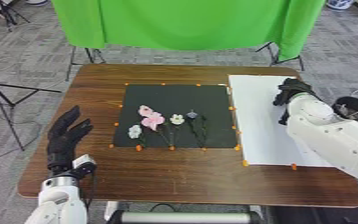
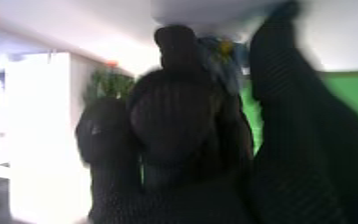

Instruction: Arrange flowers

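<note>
At the table's left side my left hand (image 1: 62,145) is partly open with its fingers bent. My right hand (image 1: 293,90) is at the far right edge of the white sheet (image 1: 269,130). In the right wrist view, my right hand (image 2: 175,120) is closing, and behind its fingers is a blue flower (image 2: 225,49) with a yellow spot, partly hidden by the glove; green foliage (image 2: 111,82) shows beyond the fingers. Pink flowers (image 1: 152,119), a white flower (image 1: 176,119), a pale flower (image 1: 135,131) and a small bluish flower (image 1: 192,114) lie on the dark sheet (image 1: 149,95).
Small orange pieces (image 1: 245,163) line both sheets on the brown table (image 1: 175,172). A dark round container (image 1: 355,108) stands by the right arm, at the table's right. A green cloth (image 1: 189,25) hangs beyond the far edge.
</note>
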Motion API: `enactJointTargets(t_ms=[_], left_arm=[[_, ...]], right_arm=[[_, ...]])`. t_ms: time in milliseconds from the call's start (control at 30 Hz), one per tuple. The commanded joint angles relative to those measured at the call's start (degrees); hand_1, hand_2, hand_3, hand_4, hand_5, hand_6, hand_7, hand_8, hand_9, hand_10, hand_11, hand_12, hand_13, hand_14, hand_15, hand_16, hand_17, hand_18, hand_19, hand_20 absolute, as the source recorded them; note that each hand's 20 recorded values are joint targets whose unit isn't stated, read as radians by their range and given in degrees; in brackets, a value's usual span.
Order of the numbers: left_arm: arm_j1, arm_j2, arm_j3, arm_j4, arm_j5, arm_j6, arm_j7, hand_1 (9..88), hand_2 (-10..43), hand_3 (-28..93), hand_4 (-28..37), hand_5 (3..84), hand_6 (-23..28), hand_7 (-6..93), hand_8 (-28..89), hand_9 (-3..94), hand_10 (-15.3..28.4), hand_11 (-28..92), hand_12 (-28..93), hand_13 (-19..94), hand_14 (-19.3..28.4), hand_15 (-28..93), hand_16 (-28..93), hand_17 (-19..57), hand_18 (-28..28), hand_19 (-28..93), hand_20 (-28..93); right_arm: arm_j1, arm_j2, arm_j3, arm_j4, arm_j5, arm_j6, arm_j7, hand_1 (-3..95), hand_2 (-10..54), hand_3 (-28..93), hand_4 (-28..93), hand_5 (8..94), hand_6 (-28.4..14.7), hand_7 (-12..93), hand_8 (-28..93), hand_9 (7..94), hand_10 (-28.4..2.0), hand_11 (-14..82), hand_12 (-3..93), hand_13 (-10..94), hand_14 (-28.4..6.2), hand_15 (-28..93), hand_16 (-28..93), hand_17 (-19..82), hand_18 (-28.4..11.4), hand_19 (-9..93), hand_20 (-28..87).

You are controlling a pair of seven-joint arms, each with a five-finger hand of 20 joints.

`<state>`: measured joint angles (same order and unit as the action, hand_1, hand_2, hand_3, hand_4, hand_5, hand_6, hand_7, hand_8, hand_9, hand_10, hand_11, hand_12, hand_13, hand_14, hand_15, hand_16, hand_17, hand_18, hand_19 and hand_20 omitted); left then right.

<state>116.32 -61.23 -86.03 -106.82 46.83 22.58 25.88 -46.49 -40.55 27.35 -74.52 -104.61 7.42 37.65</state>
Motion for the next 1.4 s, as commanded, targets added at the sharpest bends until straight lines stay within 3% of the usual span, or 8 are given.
enactJointTargets(t_ms=[33,100,133,167,333,500,1100,1400], left_arm=[[0.36,-0.12,-0.32,-0.17,-0.52,0.31,-0.49,48.7,-3.3,70,-6.8,39.3,-0.6,25.6,-13,29.0,8.9,25,10,36,13.9,31,-1,17.5,14.8,32,27],[-0.02,-0.04,-0.14,0.35,-0.98,0.33,-0.26,47.3,-3.2,71,-6.9,39.7,-0.5,25.1,-13,29.3,9.0,25,10,36,13.9,31,-1,16.5,14.8,31,27],[0.56,0.00,-0.44,0.10,-1.41,0.40,0.14,46.6,-3.2,71,-6.9,39.9,-0.4,24.8,-13,29.6,9.0,24,10,36,14.0,31,-1,16.0,14.6,30,26],[0.15,0.41,0.71,-0.10,-1.57,1.60,0.46,45.5,-3.5,71,-7.1,40.0,-0.4,24.7,-13,29.8,9.1,24,10,36,14.1,31,-1,15.3,14.1,29,25],[0.35,0.09,0.36,-0.08,-1.32,1.21,0.00,42.1,-4.6,71,-8.5,41.6,0.0,23.5,-12,32.1,9.9,23,10,36,14.5,31,-1,12.2,13.1,22,22],[-0.08,-0.21,0.56,0.17,-0.93,0.58,-0.26,41.8,-4.6,71,-8.8,42.5,0.1,23.1,-11,33.5,10.2,23,11,36,14.6,30,-1,10.4,13.4,20,21],[-0.03,-0.55,0.45,0.29,-0.71,-0.16,-1.11,38.2,-4.5,71,-9.9,44.0,0.4,22.1,-11,35.9,10.9,23,11,35,15.1,29,0,4.1,13.0,13,18],[0.05,-0.68,0.26,0.25,-0.53,-0.65,-1.40,37.8,-4.5,71,-10.3,44.2,0.4,22.0,-10,36.6,11.0,23,12,35,15.1,29,0,3.0,13.4,13,18]], right_arm=[[-6.53,2.89,2.50,-4.72,0.77,16.12,-5.26,61.3,-8.9,60,-22,79.1,0.1,17,6,90.2,-10.1,8.1,22.7,94,-1.4,61,23,68,-12.7,93,45],[-9.93,3.80,6.98,-9.14,-0.82,17.68,-6.02,61.9,-9.2,60,-22,79.8,-0.1,16,6,91.1,-10.2,7.8,23.3,94,-1.4,62,23,68,-12.4,93,45],[-11.71,4.05,9.18,-11.55,-1.45,18.55,-6.68,61.9,-9.3,60,-22,80.1,-0.1,17,6,91.3,-10.3,7.7,23.5,94,-1.3,62,23,68,-12.5,93,46],[-13.69,4.41,11.44,-14.10,-2.88,18.60,-7.24,61.8,-9.3,61,-21,80.3,-0.2,16,6,91.5,-10.3,7.6,23.7,94,-1.3,62,22,68,-12.5,93,47],[-21.05,5.44,16.48,-25.27,-8.45,15.89,-10.32,61.6,-9.5,61,-21,80.5,0.1,16,6,91.5,-9.9,7.0,24.1,94,-1.1,63,22,68,-12.5,93,47],[-25.56,3.81,16.36,-30.76,-12.60,13.51,-12.04,61.1,-9.5,61,-21,80.5,0.3,16,6,91.4,-9.9,6.7,24.3,94,-1.0,63,22,68,-12.3,93,48],[-29.04,-2.07,13.13,-30.89,-16.43,11.66,-12.19,58.9,-9.4,61,-20,78.9,1.6,17,5,89.0,-9.6,6.0,23.7,94,-1.2,61,24,67,-12.4,93,49],[-29.86,-2.49,14.53,-31.37,-13.52,7.95,-12.09,52.1,-9.5,60,-17,73.1,-0.4,15,5,79.2,-11.8,12.7,15.4,94,-1.3,59,25,66,-12.2,93,48]])
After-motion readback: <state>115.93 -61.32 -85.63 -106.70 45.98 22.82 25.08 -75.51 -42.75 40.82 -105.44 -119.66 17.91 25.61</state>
